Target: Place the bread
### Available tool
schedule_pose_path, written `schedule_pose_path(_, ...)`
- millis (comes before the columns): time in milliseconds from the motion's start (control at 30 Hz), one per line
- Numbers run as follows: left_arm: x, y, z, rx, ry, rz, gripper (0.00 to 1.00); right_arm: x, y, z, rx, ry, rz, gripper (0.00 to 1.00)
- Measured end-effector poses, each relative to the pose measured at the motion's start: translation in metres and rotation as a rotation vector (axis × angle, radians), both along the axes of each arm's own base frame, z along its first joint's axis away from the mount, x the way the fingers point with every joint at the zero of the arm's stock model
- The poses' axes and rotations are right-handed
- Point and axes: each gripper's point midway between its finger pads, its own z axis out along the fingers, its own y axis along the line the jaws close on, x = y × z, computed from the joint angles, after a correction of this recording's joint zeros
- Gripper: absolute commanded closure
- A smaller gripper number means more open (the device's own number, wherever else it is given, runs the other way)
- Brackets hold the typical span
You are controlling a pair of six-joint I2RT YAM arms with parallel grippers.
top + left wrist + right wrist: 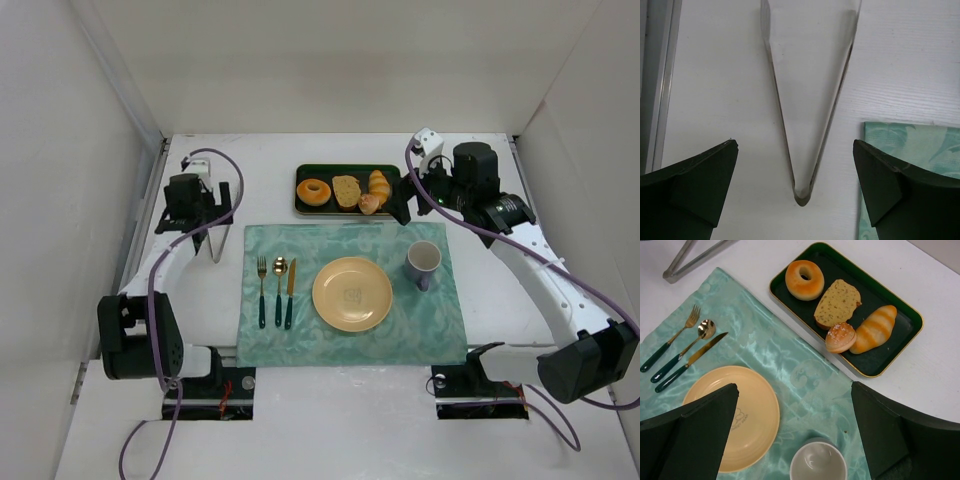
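The bread [370, 203], a small golden bun, lies at the near edge of the dark green tray [301, 190], beside a striped croissant [379, 184]. In the right wrist view the bread [840, 337] lies next to the croissant [873, 329] on the tray [890, 367]. My right gripper [410, 203] is open and empty, hovering by the tray's right end above the placemat [794, 386]. My left gripper [198, 222] is open and empty above metal tongs [805, 150] that lie on the table, their hinge end between my fingers [795, 142].
A donut [804, 279] and a bread slice [837, 304] also lie on the tray. A yellow plate [352, 293], a grey cup [423, 260] and a fork, spoon and knife [277, 290] sit on the teal placemat [350, 345]. White walls enclose the table.
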Motion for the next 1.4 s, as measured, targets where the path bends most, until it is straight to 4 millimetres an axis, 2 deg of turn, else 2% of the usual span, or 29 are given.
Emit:
schedule_pose_path(133, 0.004, 0.014, -0.009, -0.023, 0.014, 0.006, 0.0, 0.0, 0.0, 0.0, 0.001, 0.0, 0.002, 0.0)
schedule_pose_path(333, 0.005, 0.009, -0.05, -0.054, 0.124, -0.046, 0.0, -0.001, 0.001, 0.0, 0.002, 0.001, 0.005, 0.0)
schedule_pose_path(533, 0.008, 0.006, -0.052, -0.055, 0.119, -0.086, 0.0, -0.001, 0.001, 0.0, 0.002, 0.001, 0.005, 0.0)
schedule_pose_path(800, 0.007, 0.004, -0.081, -0.06, 0.198, -0.105, 0.0, -0.001, 0.001, 0.0, 0.002, 0.001, 0.005, 0.0)
schedule_pose_path(1100, 0.016, 0.009, -0.084, -0.061, 0.203, -0.098, 0.0, 0.0, 0.001, -0.001, 0.001, 0.004, 0.005, 0.0)
schedule_pose_path(1400, 0.016, 0.008, -0.098, -0.069, 0.249, -0.102, 0.0, 0.001, 0.001, -0.003, 0.0, 0.008, 0.005, 0.0)
